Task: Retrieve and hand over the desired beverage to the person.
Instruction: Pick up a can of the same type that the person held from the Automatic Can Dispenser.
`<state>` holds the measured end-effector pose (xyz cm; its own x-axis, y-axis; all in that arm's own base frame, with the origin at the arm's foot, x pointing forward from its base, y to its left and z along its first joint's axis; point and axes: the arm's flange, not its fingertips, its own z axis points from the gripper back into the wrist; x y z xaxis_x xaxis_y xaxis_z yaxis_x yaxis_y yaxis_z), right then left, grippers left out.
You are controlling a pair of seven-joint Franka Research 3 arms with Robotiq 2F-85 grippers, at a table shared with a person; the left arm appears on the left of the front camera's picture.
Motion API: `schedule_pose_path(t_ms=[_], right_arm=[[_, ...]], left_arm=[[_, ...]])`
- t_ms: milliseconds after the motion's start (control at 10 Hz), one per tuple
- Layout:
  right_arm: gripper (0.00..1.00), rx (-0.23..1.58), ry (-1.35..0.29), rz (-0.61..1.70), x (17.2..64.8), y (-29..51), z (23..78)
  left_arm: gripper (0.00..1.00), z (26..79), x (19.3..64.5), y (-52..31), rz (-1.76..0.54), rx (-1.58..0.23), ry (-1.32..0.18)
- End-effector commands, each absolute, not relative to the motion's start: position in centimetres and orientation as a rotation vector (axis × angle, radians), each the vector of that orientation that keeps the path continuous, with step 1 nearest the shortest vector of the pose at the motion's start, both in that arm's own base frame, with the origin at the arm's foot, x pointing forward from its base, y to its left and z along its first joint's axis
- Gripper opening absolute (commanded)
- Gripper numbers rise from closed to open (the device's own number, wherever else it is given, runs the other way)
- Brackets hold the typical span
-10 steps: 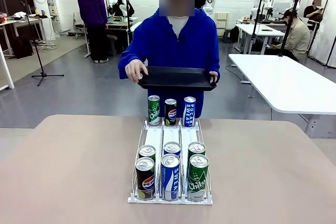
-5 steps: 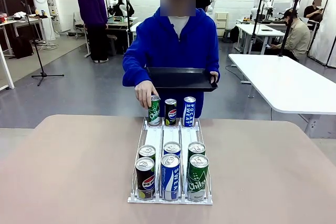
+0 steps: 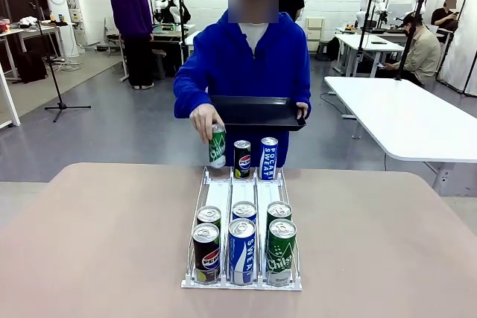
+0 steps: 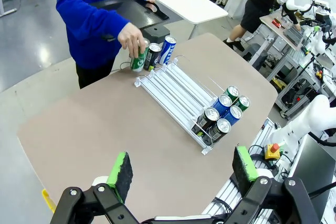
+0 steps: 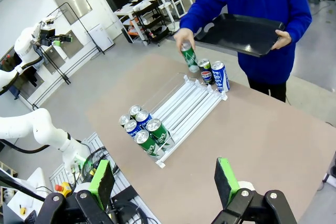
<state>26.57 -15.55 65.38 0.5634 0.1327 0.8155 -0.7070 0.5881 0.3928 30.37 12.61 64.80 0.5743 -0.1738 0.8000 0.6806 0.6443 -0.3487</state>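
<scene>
The person (image 3: pixel 250 65) in the royal-blue hoodie stands at the far side of the table with a black tray (image 3: pixel 257 112) in one hand. The other hand (image 3: pixel 203 121) grips a green can (image 3: pixel 217 145), lifted just above the far end of the white can rack (image 3: pixel 242 195). A Pepsi can (image 3: pixel 242 159) and a blue Pocari Sweat can (image 3: pixel 269 157) stand there. Several more cans (image 3: pixel 242 247) fill the rack's near end. My left gripper (image 4: pixel 181 169) is open high over the table, and so is my right gripper (image 5: pixel 165 179), both empty.
The tan table (image 3: pixel 97 243) spreads wide on both sides of the rack. A white table (image 3: pixel 406 113) stands behind at the right, and other people work at benches farther back.
The person's hand left the tray, came down onto the green can at the rack's far left and has lifted it slightly. The tray dropped a little.
</scene>
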Motion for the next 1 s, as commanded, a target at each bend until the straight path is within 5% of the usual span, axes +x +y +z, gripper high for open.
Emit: schedule_pose_path(t_ms=[0,900], right_arm=[[1.0,0.814,-0.851,0.574,26.94,-15.43,65.61],[1.0,0.814,-0.851,0.574,26.94,-15.43,65.61]], left_arm=[[1.0,64.85,30.44,12.74,-0.571,-0.715,-0.831],[1.0,64.85,30.44,12.74,-0.571,-0.715,-0.831]])
